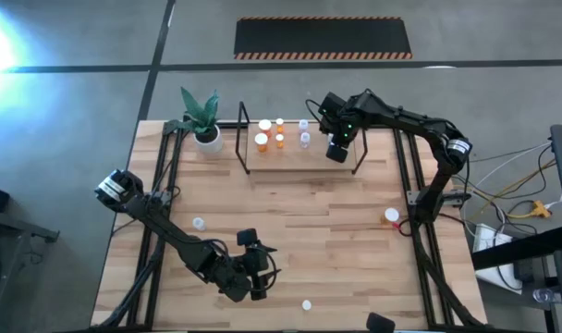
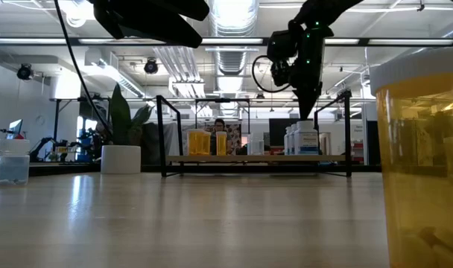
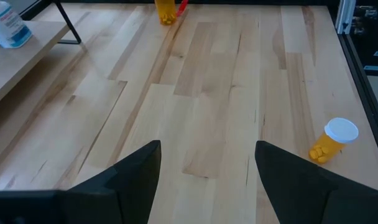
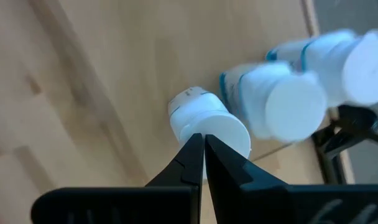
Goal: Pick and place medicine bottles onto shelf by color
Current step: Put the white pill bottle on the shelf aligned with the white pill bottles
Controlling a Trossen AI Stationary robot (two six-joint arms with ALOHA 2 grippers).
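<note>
An orange bottle [image 2: 424, 160] stands right against the low camera, one of several I count loose on the worktop [image 1: 299, 240], including another orange bottle standing upright. The right gripper [image 1: 337, 151], jaws clenched and empty, hangs over white bottles [image 4: 273, 102] on the shelf [image 1: 299, 165], where orange ones [image 1: 270, 134] stand grouped apart. I judge sorting partly done; the left gripper [image 1: 254, 268], jaws released, waits above the near worktop.

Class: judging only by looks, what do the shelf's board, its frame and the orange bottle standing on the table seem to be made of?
Shelf board: pale matt wood, probably; faint grain shows. Frame: thin black rods, likely painted metal wire. Orange bottle: translucent glossy plastic, apparently, with an opaque white cap.
</note>
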